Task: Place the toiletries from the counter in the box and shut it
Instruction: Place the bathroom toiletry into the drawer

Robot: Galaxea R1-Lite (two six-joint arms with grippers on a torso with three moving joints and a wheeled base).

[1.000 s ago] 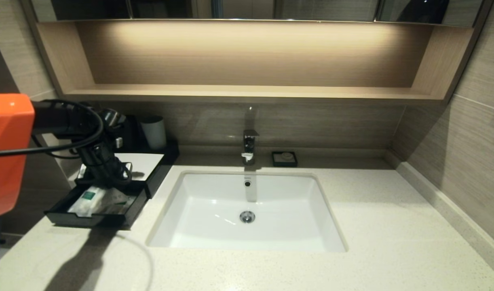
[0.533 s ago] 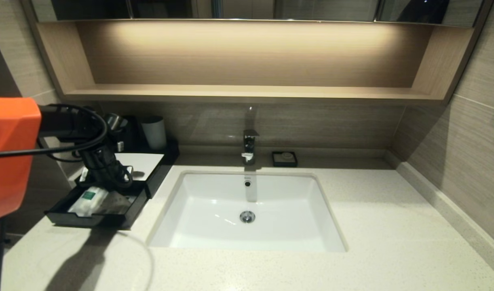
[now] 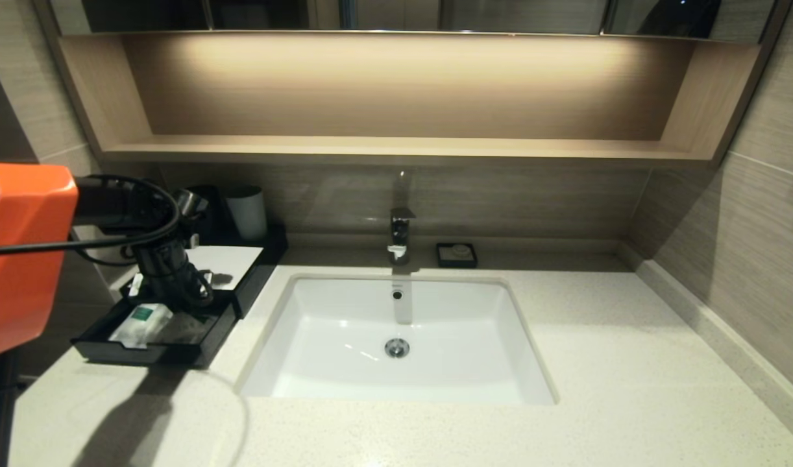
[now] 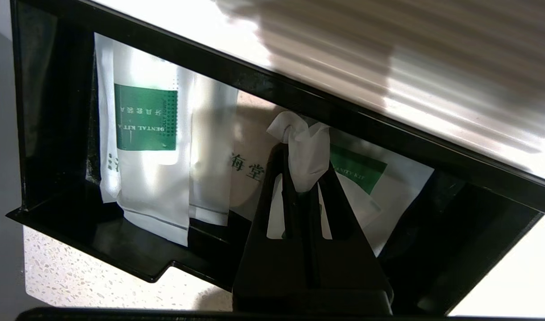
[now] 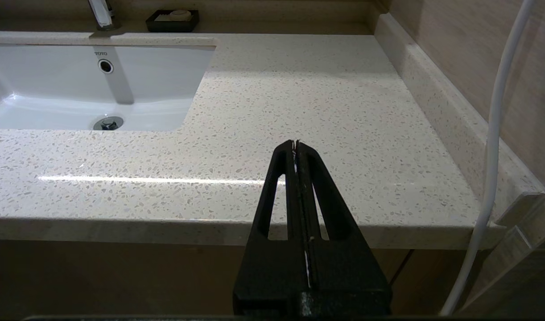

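The black box (image 3: 231,259) with a white top panel stands at the counter's (image 3: 597,363) far left, its drawer (image 3: 143,353) pulled out. Two long packets lie side by side in the drawer: a green-labelled one (image 4: 145,147), also in the head view (image 3: 140,321), and a second (image 4: 210,147). My left gripper (image 3: 190,295) reaches down into the drawer's back part; in the left wrist view the gripper (image 4: 300,149) is shut on a crumpled corner of the small squarish packet (image 4: 402,196). My right gripper (image 5: 295,143) is shut and empty, parked before the counter's front edge.
The white sink (image 3: 396,337) is set in the middle, with a tap (image 3: 400,233) and a small black soap dish (image 3: 457,254) behind it. A white cup (image 3: 246,211) stands on a black tray behind the box. A wall kerb (image 5: 437,98) bounds the counter's right side.
My left arm has shifted slightly to the right, and its gripper has gone a little deeper into the drawer's back part with the small packet. The right arm has not moved.
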